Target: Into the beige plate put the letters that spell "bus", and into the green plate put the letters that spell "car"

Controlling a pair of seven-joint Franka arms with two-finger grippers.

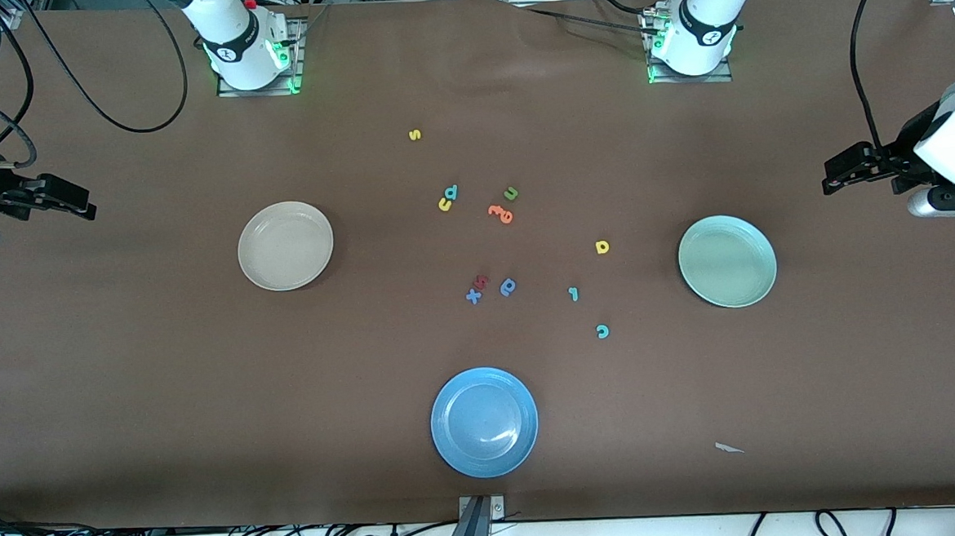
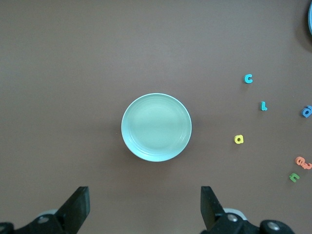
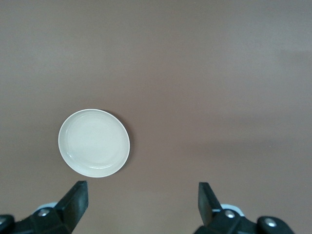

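Foam letters lie scattered at the centre of the front view, and none has yet been placed, so the step in hand is judged to be a first pick. The yellow "s" (image 1: 414,135) sits alone toward the top centre, the teal-blue "b" (image 1: 451,192) and yellow "u" (image 1: 445,205) touch just below it, and the beige plate (image 1: 285,245) is seen at centre-left, empty. The yellow "a" (image 1: 602,247), thin teal "r" (image 1: 574,294) and teal "c" (image 1: 602,331) are strung down the centre-right, beside the green plate (image 1: 726,261), also empty.

The left hand (image 1: 836,177) is held at the right edge of the frame with its fingers spread wide, gripping nothing; the right hand (image 1: 78,205) is held likewise at the left edge. Each letter is best approached from straight above and pinched across its narrow width (foam this small is easily flicked aside). The "b" and "u" should be parted carefully, and the green "u" (image 1: 510,193) and orange letter (image 1: 502,214) nearby should be left alone.

Only the front view shows the "bus" letters and the blue plate (image 1: 484,422) whole. The left wrist view shows "c", "r" and "a" at its right side; the right wrist view shows only the beige plate on bare bench (image 3: 219,73).
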